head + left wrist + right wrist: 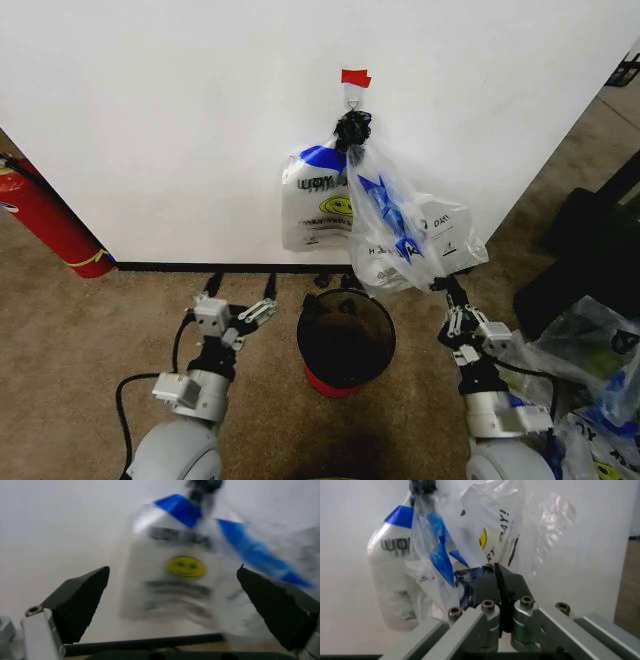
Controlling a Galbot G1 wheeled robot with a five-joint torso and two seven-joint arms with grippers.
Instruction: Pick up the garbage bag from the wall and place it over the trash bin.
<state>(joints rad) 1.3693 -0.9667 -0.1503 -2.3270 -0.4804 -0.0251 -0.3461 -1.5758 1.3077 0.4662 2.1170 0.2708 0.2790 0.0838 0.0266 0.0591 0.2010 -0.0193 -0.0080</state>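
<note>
Both arms reached forward from low in the head view. At the robot's left, the left gripper [248, 312] hovered above the carpet [90, 340] with its fingers spread wide and nothing between them. Between the arms, the trash bin [346, 338] stood on the floor close to the baseboard [200, 267], red outside, black inside and round, its mouth unlined.

On the other side, the right gripper [452, 294] was up at the lower edge of the garbage bag [400, 235], its fingers [492, 585] pressed together on a fold of the thin plastic. That bag hung from the black clip [352, 128] beneath the hook [353, 96] and red tape [355, 77] on the wall [150, 120], slanting toward the gripper, with the thicker bunch of bags [315, 205] just beside it.

To my eye the step was freeing one bag. It would go best with a steady pull away from the clip, so the film neither tore nor dragged its neighbours along.

Only the right wrist view made that pinch plain. Through the left wrist camera, the smiley-faced bunch stood framed between the open fingers, well apart from them.
</note>
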